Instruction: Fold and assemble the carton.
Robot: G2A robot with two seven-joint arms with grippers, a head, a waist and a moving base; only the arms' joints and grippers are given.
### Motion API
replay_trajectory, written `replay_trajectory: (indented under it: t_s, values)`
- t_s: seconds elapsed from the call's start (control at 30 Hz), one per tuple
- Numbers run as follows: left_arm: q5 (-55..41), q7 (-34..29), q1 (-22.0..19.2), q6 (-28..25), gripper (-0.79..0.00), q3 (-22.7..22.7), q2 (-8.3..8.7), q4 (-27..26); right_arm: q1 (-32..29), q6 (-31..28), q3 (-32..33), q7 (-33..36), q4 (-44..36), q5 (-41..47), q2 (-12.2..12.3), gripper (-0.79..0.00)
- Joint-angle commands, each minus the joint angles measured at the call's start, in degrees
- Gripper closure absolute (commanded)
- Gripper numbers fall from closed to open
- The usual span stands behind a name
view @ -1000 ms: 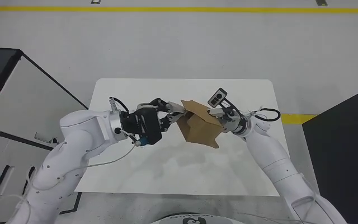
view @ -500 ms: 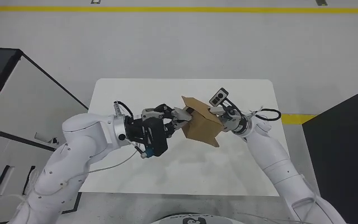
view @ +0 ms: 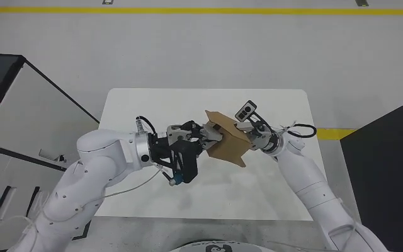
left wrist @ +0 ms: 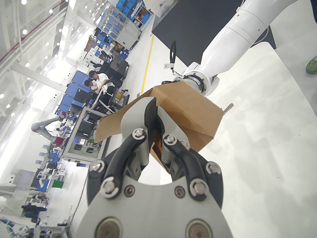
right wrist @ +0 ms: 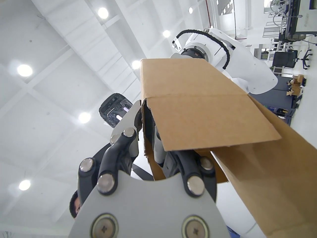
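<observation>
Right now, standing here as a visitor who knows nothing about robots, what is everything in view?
carton: one, brown cardboard, partly folded, held over the table between both grippers.
table: one, white, beneath the carton.
floor line: one, yellow, beyond the table's far edge.
left gripper: one, grey and black, shut on one edge of the carton.
right gripper: one, grey and black, shut on a carton wall at the opposite side.
</observation>
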Motion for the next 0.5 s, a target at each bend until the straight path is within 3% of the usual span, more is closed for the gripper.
replay_trajectory:
  t_s: [0.0, 0.47]
  values:
    - [-0.6, 0.4, 0.2, 0.1, 0.000, -0.3, 0.02, 0.2, -0.1, 0.1, 0.0, 0.2, -0.2, -0.2, 0.0, 0.000]
    - [-4.9, 2.2, 0.8, -2.0, 0.000, -0.8, 0.06, 1.3, -0.1, 0.0, -0.6, 2.1, -1.4, -1.0, -0.1, 0.000]
